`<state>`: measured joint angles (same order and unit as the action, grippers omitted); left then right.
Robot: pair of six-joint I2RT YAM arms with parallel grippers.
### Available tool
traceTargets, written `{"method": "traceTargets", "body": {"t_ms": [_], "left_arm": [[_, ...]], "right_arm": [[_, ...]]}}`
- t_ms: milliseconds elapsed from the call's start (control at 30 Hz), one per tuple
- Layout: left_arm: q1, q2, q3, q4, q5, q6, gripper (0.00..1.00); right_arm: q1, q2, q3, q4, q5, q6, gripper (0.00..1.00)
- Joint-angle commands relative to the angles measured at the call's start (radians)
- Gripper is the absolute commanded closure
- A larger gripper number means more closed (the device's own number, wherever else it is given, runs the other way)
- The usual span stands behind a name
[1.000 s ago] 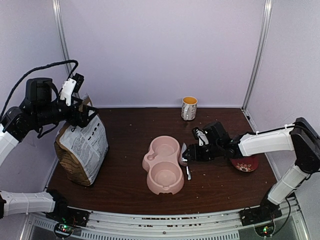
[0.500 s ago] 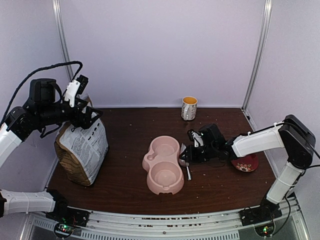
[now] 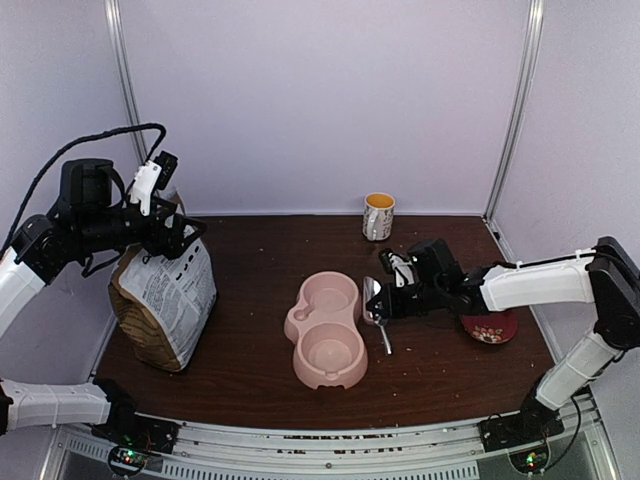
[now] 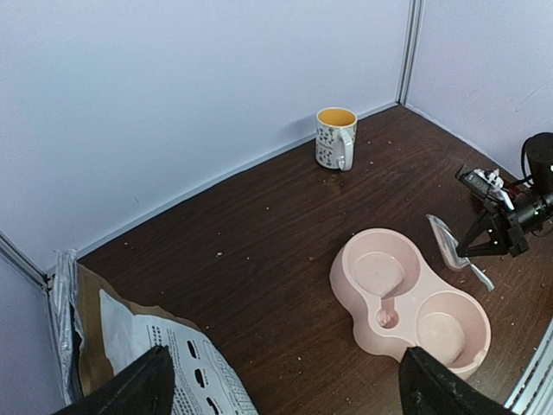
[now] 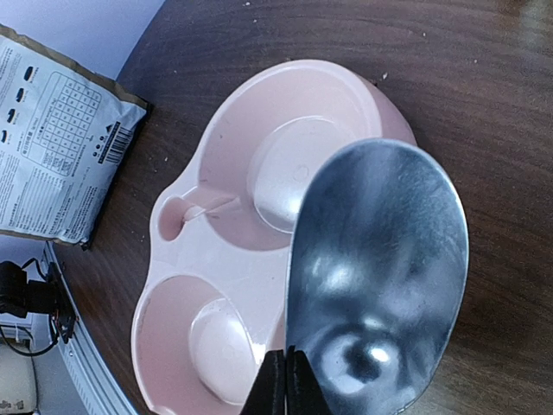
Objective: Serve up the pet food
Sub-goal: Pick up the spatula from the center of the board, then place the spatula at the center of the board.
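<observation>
Right gripper (image 5: 285, 380) clamps the empty spoon (image 5: 380, 277) near its bowl and left gripper (image 4: 281, 389) gapes above the bag (image 4: 112, 333), with pet food unseen, presumably bagged, so scooping could twist the spoon loose.

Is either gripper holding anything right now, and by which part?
Right gripper is shut on the metal spoon, pinching it near the neck, where bowl meets handle. Left gripper is open above the bag, holding nothing.

right gripper (image 3: 384, 306) + spoon (image 3: 371, 298): pink double bowl (image 3: 303, 310) just left, red dish (image 3: 496, 331) near right, table (image 3: 250, 250) open beyond up to mug (image 3: 378, 216).
</observation>
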<state>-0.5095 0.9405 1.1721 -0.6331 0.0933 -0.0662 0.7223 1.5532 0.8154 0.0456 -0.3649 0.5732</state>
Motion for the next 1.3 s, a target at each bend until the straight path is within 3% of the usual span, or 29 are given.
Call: {"method": "traceTargets", "body": {"t_ms": [0,233,633,1067,1267], "left_arm": [[-0.002,0.008,0.009,0.063,0.041,-0.015,0.07],[-0.002,0.085,0.111,0.02,0.103,-0.025,0.08],[-0.114,0.328,0.382,-0.116,0.194,-0.057,0.14],[-0.16,0.447,0.386,-0.057,0.559,-0.21,0.22],[-0.174,0.476,0.365,-0.038,0.608,-0.237,0.26]], "right_arm": [[0.007,-0.123,0.057,-0.157,0.083,-0.111,1.0],[0.1,-0.267,0.166,-0.402,0.336,-0.288,1.0],[0.295,-0.354,0.289,-0.529,0.713,-0.481,1.0],[0.49,-0.312,0.375,-0.55,0.861,-0.579,1.0],[0.57,-0.222,0.453,-0.567,0.915,-0.601,1.0]]}}
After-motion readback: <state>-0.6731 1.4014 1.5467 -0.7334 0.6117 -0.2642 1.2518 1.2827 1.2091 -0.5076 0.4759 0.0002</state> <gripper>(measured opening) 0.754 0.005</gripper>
